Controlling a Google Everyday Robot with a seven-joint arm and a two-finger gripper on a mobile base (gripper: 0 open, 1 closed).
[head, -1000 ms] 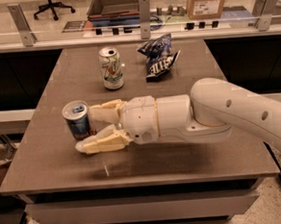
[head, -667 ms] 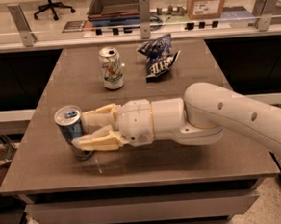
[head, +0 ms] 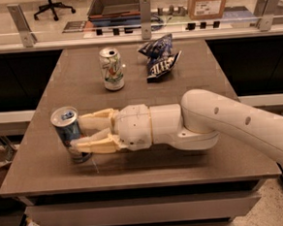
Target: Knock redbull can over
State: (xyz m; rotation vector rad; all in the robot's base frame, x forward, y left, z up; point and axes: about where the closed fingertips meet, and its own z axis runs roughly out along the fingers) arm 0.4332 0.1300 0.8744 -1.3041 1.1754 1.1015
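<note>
The redbull can (head: 65,126), slim and blue-and-silver with a silver top, stands tilted with its top leaning left, near the left front edge of the brown table (head: 187,77). My gripper (head: 78,134) reaches in from the right at can height. Its cream fingers (head: 97,145) are spread, one behind the can and one in front of it, and they press against the can's lower body. The white arm stretches off to the right.
A white-and-green soda can (head: 111,68) stands upright at the table's back middle. A crumpled blue chip bag (head: 158,60) lies to its right. The table's left edge is just beyond the redbull can. A glass rail runs behind the table.
My gripper has moved left, pushing the redbull can toward the table's left edge. The can is still leaning left.
</note>
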